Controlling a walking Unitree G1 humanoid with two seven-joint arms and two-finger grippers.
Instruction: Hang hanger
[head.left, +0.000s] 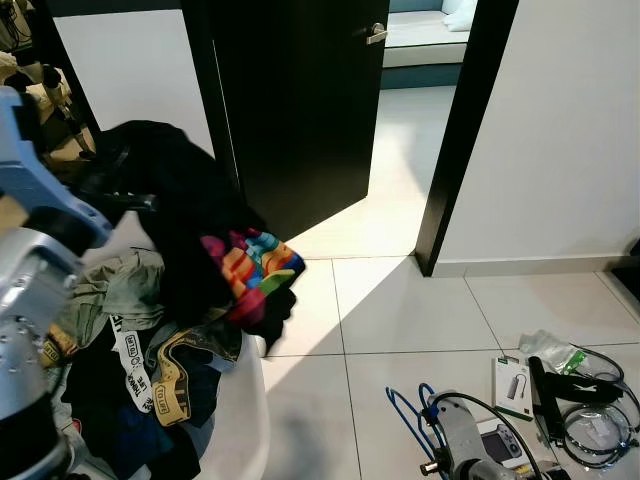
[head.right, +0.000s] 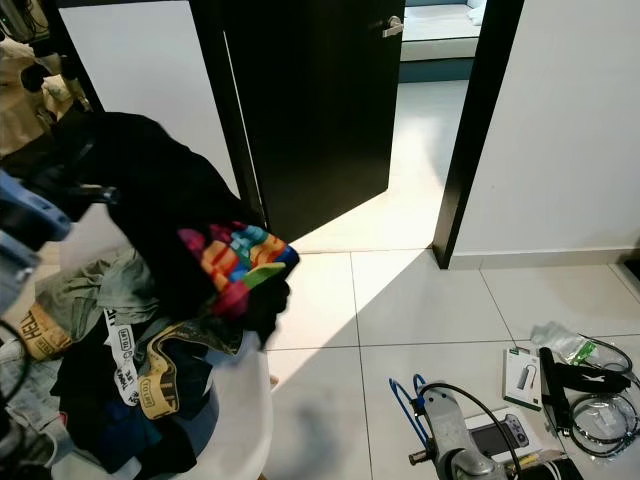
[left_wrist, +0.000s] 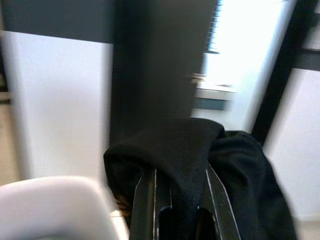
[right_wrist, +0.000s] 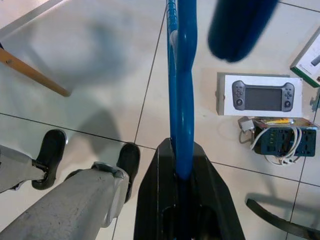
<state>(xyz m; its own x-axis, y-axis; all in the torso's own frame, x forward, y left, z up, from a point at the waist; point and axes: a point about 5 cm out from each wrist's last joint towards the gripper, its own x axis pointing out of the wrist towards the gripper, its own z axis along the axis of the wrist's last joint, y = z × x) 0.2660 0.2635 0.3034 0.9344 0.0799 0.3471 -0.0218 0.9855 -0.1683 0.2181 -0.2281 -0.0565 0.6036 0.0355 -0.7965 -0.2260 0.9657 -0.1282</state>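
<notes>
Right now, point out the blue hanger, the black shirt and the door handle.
blue hanger (right_wrist: 181, 100), right wrist view, on its blue bar.
black shirt (left_wrist: 190, 145), left wrist view, on the folded cloth.
door handle (head.left: 377, 34), left eye view, on the lever.

Head stereo pair looks forward-down, sharing clothes pile (head.left: 170, 300), dark door (head.right: 310, 100), tiled floor (head.left: 400, 300). Left wrist view faces door, close behind black garment (left_wrist: 200, 165). Right wrist view looks straight down at floor.

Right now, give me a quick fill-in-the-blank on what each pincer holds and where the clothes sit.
1. The right pincer is shut on a ____ hanger.
2. The left pincer grips a ____ garment.
3. The clothes pile sits on a white ____.
Missing: blue; black; chair
</notes>
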